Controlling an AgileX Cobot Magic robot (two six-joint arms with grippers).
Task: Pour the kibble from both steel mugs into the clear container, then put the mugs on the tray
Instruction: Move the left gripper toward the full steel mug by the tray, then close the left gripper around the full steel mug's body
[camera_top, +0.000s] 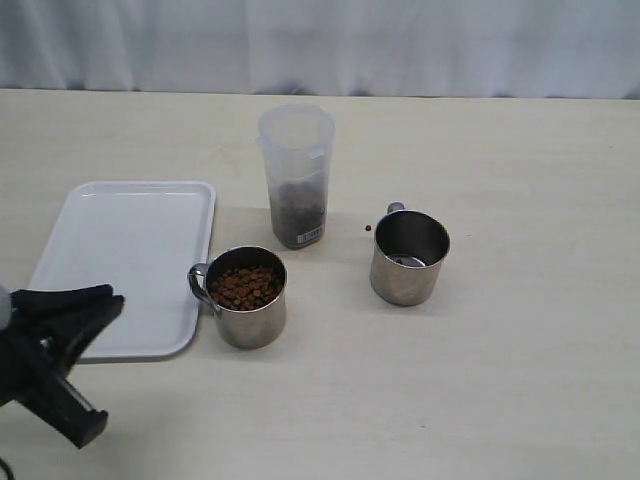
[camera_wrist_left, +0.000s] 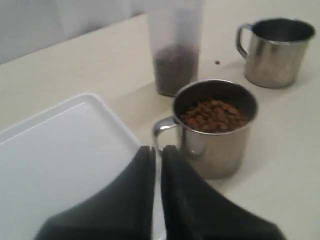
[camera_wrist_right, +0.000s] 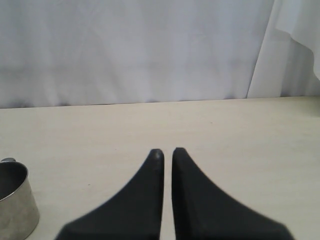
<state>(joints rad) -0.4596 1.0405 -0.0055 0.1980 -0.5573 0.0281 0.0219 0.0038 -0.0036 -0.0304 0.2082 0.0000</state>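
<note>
Just ahead of the black left gripper (camera_wrist_left: 157, 150), near its tips but not touching: a short, shiny stainless-steel mug (camera_wrist_left: 215, 145) filled with small round dark-brown kibble (camera_wrist_left: 212, 112), its loop handle (camera_wrist_left: 162, 131) turned toward the fingers. Stands upright on the pale wooden table (camera_top: 520, 380), just off the right edge of the flat white rectangular plastic tray (camera_top: 130, 240), by its front corner in the exterior view. Behind that mug, a tall translucent plastic container (camera_top: 296, 175), upright, with a dark layer of kibble in its lower part. Further right, well apart from the left gripper, a second steel mug (camera_top: 409, 258) of the same make, upright, bare metal showing inside. Between the two, one stray pellet (camera_top: 368, 228) on the table.

In the exterior view, left gripper partly cut off by the lower left border; right gripper (camera_wrist_right: 167, 152) not there at all. Top of the container cropped in the left wrist view; its small white label, in the exterior view, too small to read. In the right wrist view, only a slice of a steel mug at the picture's edge, probably the emptied one.

Left fingers drawn together with only a thin slit between, gripping nothing, touching nothing. Right fingers likewise closed and empty, above bare table.
</note>
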